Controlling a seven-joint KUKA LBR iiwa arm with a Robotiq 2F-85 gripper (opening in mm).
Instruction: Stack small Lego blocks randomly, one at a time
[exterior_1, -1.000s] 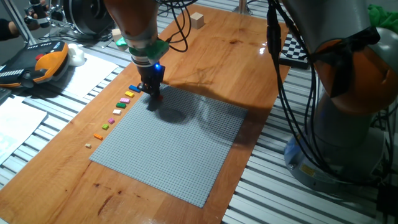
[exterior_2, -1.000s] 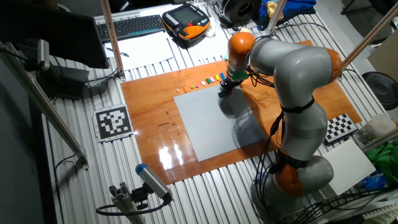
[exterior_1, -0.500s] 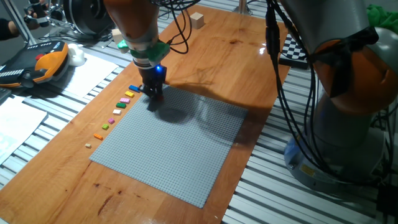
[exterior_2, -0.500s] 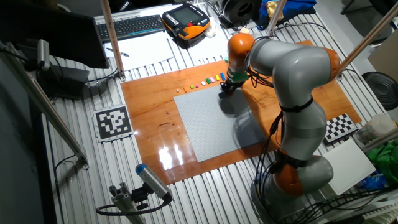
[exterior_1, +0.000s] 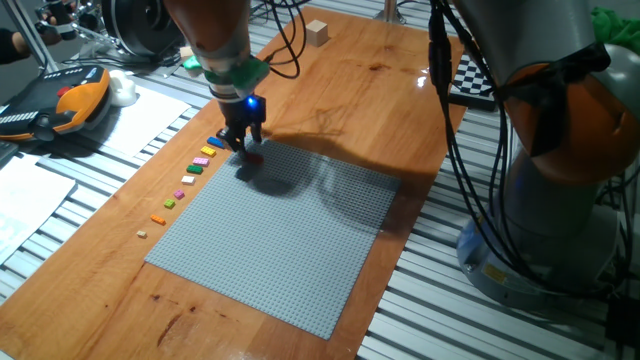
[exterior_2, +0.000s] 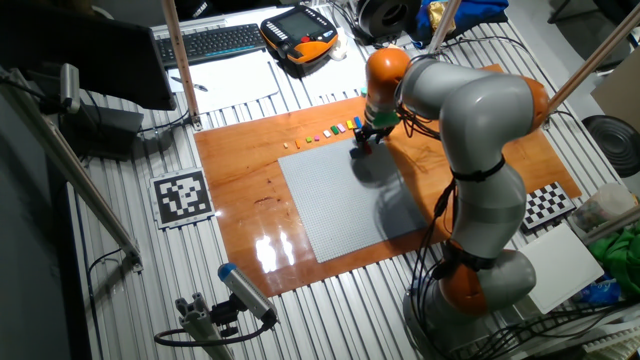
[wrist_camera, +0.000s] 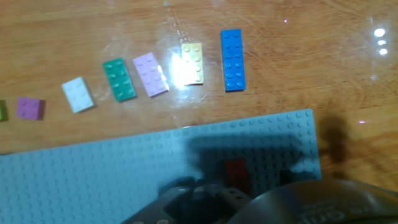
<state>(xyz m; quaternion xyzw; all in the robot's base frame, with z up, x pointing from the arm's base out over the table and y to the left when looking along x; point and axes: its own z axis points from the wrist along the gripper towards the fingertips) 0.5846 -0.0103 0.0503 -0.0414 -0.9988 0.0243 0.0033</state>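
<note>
My gripper hangs just above the far left corner of the grey baseplate, its fingers apart and empty. A small red Lego block sits on the plate right under it; in the hand view the red block lies in the hand's shadow near the baseplate corner. A row of loose small blocks lies on the wood beside the plate: blue, yellow, pink, green, white, purple. The gripper also shows in the other fixed view.
A wooden cube stands at the far table edge. A teach pendant and papers lie left of the board. A checkerboard lies to the right, next to the robot base. A printed marker sits off the board.
The gripper has risen a little off the plate corner and its fingers have spread; the red block stays on the plate beneath it.
</note>
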